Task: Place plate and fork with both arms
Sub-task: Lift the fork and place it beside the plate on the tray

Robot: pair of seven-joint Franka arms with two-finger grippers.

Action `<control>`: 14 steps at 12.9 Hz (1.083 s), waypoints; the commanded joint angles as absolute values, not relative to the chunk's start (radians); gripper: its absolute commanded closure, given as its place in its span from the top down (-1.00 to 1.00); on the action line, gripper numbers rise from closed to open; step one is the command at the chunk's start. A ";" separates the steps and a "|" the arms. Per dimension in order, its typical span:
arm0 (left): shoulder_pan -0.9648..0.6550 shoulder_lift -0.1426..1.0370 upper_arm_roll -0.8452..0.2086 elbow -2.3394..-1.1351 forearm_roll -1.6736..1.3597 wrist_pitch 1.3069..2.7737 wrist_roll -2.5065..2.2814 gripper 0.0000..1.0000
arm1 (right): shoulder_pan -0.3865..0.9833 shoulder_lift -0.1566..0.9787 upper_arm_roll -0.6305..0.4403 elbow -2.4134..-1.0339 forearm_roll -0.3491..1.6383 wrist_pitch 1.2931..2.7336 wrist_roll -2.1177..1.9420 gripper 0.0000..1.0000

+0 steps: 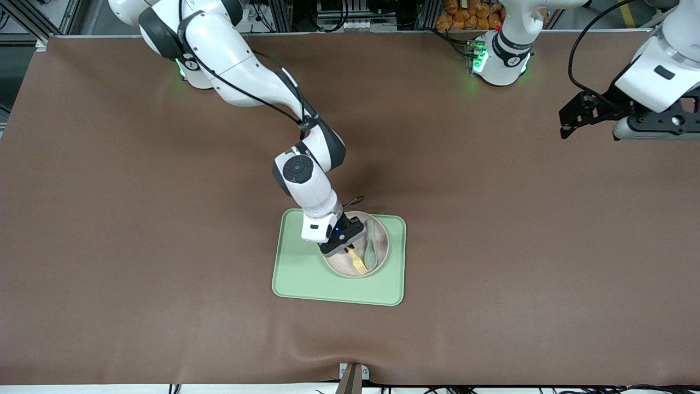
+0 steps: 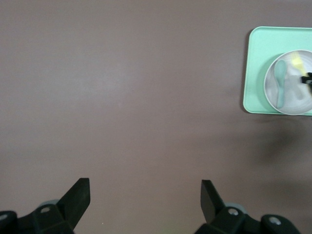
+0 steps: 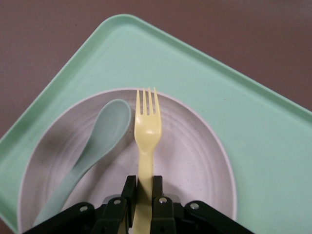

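The pale plate (image 1: 380, 257) sits on the light-green tray (image 1: 295, 273) in the middle of the table. A grey-green spoon (image 1: 371, 247) lies in the plate. My right gripper (image 1: 346, 249) is over the plate and shut on the handle of the pale yellow fork (image 1: 358, 262), whose tines point toward the front camera. In the right wrist view the fork (image 3: 146, 136) sticks out from my right gripper (image 3: 144, 187) over the plate (image 3: 195, 161), beside the spoon (image 3: 92, 151). My left gripper (image 1: 569, 123) waits open, up over the left arm's end of the table; its jaws stand wide in its wrist view (image 2: 145, 197).
The left wrist view shows the tray (image 2: 258, 63) with the plate (image 2: 292, 97) and spoon (image 2: 281, 80) off to one side over brown table cover. A metal bracket (image 1: 353, 377) sits at the table's front edge.
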State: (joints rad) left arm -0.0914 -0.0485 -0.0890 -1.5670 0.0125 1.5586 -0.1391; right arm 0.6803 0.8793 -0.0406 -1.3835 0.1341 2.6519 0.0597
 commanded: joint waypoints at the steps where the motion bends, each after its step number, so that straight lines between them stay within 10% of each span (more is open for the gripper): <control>1: -0.103 -0.112 -0.067 -1.624 0.005 1.545 -0.138 1.00 | 0.635 0.795 -0.037 -1.417 0.144 2.577 0.112 -1.00; 8: -0.092 -0.104 -0.067 -1.620 0.006 1.546 -0.133 1.00 | 0.554 0.732 -0.046 -1.621 0.150 2.562 0.506 -0.85; 9: -0.094 -0.101 -0.067 -1.620 0.006 1.549 -0.133 1.00 | 0.552 0.730 -0.045 -1.611 0.150 2.556 0.591 0.98; 14: -0.094 -0.107 -0.074 -1.618 0.006 1.542 -0.132 1.00 | 0.399 0.536 -0.046 -1.595 0.147 2.166 0.342 1.00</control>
State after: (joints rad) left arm -0.0915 -0.0877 -0.0731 -1.6085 0.0123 1.5479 -0.1391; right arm 0.5003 0.6664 -0.0638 -1.5551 0.1404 2.3232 0.5092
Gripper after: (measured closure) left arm 0.000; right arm 0.330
